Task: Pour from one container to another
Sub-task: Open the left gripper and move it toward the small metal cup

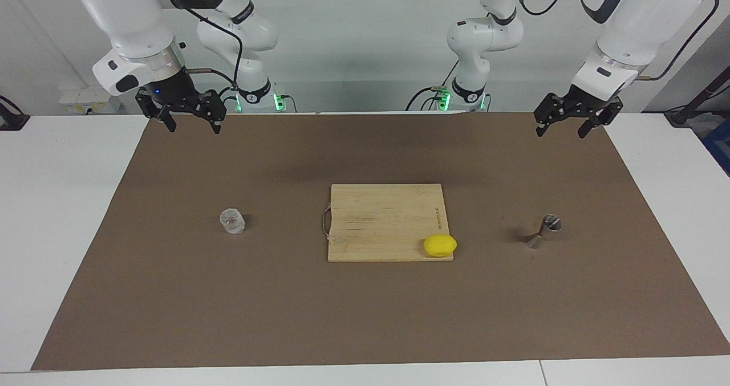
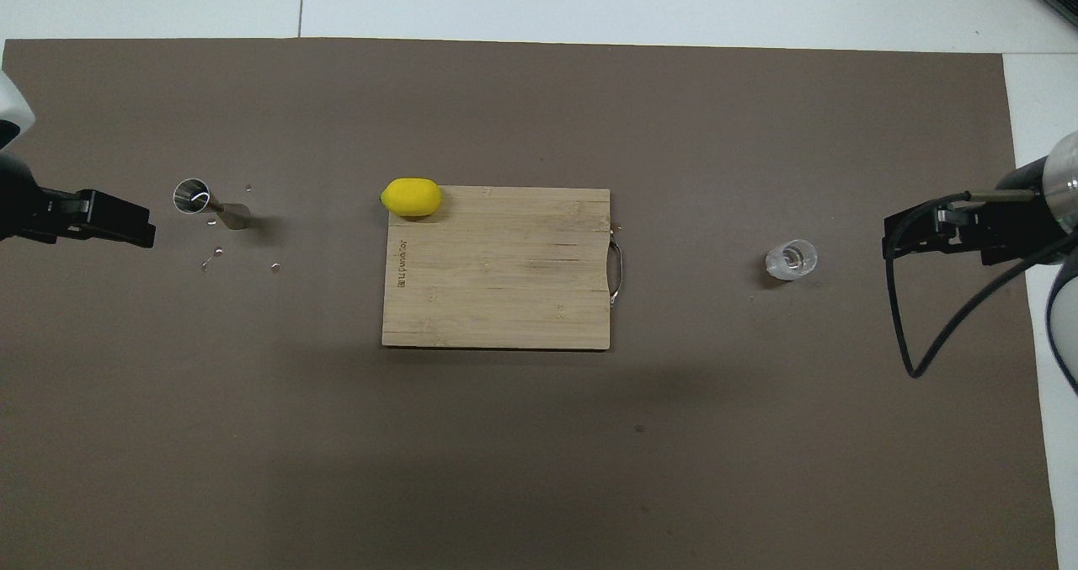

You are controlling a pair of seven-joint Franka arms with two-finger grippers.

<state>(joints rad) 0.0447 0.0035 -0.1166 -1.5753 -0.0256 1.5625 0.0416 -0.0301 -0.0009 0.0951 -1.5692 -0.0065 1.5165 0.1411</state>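
Observation:
The small clear glass cup [image 1: 232,221] [image 2: 791,259] stands upright on the brown mat toward the right arm's end. The silver hourglass jigger [image 1: 544,231] [image 2: 210,204] stands on the mat toward the left arm's end, with its open mouth up. My right gripper [image 1: 193,125] [image 2: 897,237] hangs open and empty high over the mat on the cup's side. My left gripper [image 1: 560,132] [image 2: 139,226] hangs open and empty high over the mat on the jigger's side. Neither gripper touches anything.
A wooden cutting board [image 1: 388,220] [image 2: 497,275] lies in the middle of the mat, between cup and jigger. A yellow lemon [image 1: 439,245] [image 2: 411,197] rests on its corner toward the jigger. A few droplets [image 2: 210,258] lie on the mat beside the jigger.

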